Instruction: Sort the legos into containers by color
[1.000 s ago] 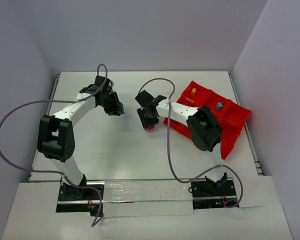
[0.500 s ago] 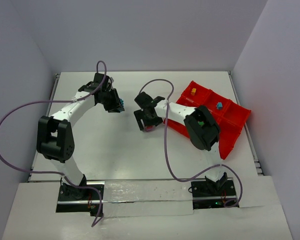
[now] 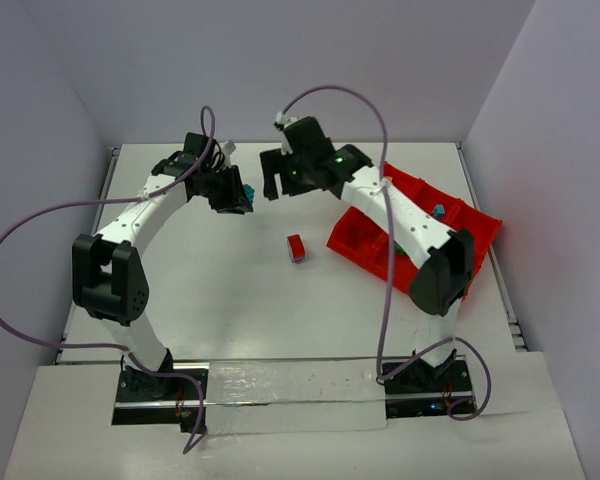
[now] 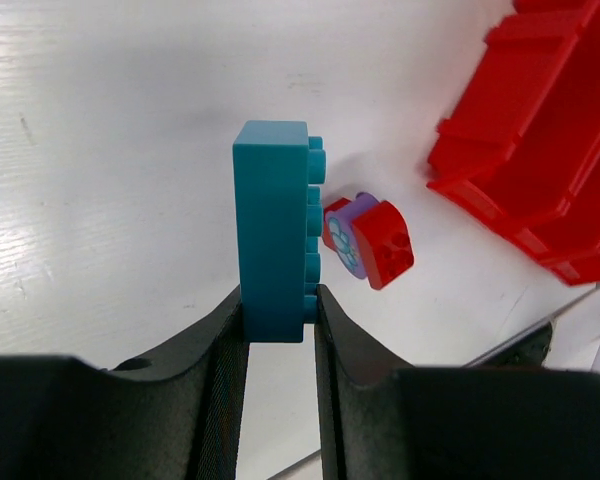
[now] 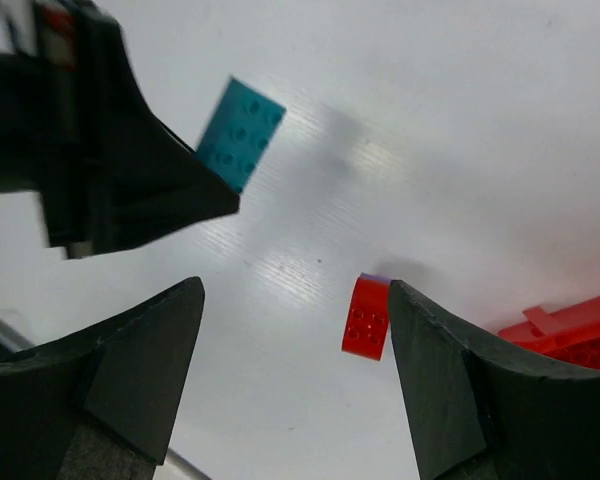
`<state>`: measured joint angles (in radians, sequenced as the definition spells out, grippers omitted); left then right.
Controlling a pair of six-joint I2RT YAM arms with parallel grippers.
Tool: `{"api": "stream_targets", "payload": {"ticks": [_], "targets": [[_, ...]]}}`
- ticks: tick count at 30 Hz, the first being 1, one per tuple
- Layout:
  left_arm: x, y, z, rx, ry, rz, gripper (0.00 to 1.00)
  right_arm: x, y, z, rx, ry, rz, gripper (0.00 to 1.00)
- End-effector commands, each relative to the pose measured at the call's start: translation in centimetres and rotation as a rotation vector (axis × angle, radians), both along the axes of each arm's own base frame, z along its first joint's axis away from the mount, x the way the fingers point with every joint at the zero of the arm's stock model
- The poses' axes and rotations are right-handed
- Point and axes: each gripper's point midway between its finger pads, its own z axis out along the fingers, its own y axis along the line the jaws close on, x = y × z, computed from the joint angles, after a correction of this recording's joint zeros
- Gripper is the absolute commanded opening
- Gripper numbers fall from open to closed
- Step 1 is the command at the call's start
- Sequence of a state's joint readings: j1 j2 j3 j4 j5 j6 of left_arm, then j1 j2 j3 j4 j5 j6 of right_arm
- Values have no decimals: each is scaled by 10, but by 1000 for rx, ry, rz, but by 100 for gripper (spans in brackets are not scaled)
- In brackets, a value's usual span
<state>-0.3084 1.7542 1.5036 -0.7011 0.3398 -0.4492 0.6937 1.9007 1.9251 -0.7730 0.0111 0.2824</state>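
looking down from above, two white and black robot arms reach over a white table (image 3: 230, 300). the left gripper (image 3: 235, 195) is pinching a teal brick (image 3: 246, 192). in the left wrist view, the left gripper (image 4: 278, 305) has both black fingers pressed against the brick's lower end. the teal brick (image 4: 273, 230) stands upright past the fingertips, its studs facing right. the right gripper (image 3: 277, 180) sits just to the right of the left one, near the far middle of the table, its two fingers spread wide with nothing between them. a red brick (image 3: 296, 247) lies on the table nearer the arm bases than both grippers, apart from them and just left of the red tray (image 3: 370, 245). in the right wrist view, the right gripper (image 5: 295, 290) frames the table, and the red brick (image 5: 366, 317) shows in the gap, close to the right-hand finger but not touching it. the teal brick (image 5: 240, 133) appears beyond it at upper left, and a corner of the red tray (image 5: 570, 330) shows at the right edge. the left wrist view shows the red brick (image 4: 380, 240) joined to a rounded purple piece (image 4: 350, 235), with the red tray (image 4: 540, 150) to their right.
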Motion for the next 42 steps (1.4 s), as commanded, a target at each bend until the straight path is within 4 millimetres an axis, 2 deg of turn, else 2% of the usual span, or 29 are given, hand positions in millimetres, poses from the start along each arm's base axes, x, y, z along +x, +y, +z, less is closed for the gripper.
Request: {"api": "stream_targets", "payload": {"ticks": [1, 5, 9, 22, 27, 31, 34, 35, 38, 40, 42], "targets": [[-8, -20, 35, -102, -85, -164, 0, 0, -16, 56, 172, -18, -14, 80], [-22, -41, 66, -246, -154, -287, 0, 7, -6, 74, 367, 30, 12, 80], [-27, -48, 78, -300, -173, -320, 0, 9, 9, 71, 453, 102, 11, 82], [-30, -50, 82, -327, -176, -323, 0, 24, 27, 32, 540, 235, -92, 82], [-29, -49, 83, -321, -182, -315, 0, 26, 34, 19, 542, 266, -112, 79], [-29, -48, 82, -315, -184, -311, 0, 25, 37, 10, 534, 288, -117, 72], [-27, -47, 82, -310, -190, -301, 0, 23, 37, 7, 542, 292, -116, 56], [-28, -47, 82, -310, -187, -299, 0, 22, 37, 6, 543, 292, -115, 56], [-23, -43, 79, -278, -195, -273, 2, 19, 39, 11, 568, 287, -103, 36], [-20, -39, 76, -252, -203, -252, 13, 19, 38, 13, 573, 284, -102, 16], [-19, -37, 75, -237, -210, -247, 22, 20, 38, 13, 572, 283, -101, 5]]}}
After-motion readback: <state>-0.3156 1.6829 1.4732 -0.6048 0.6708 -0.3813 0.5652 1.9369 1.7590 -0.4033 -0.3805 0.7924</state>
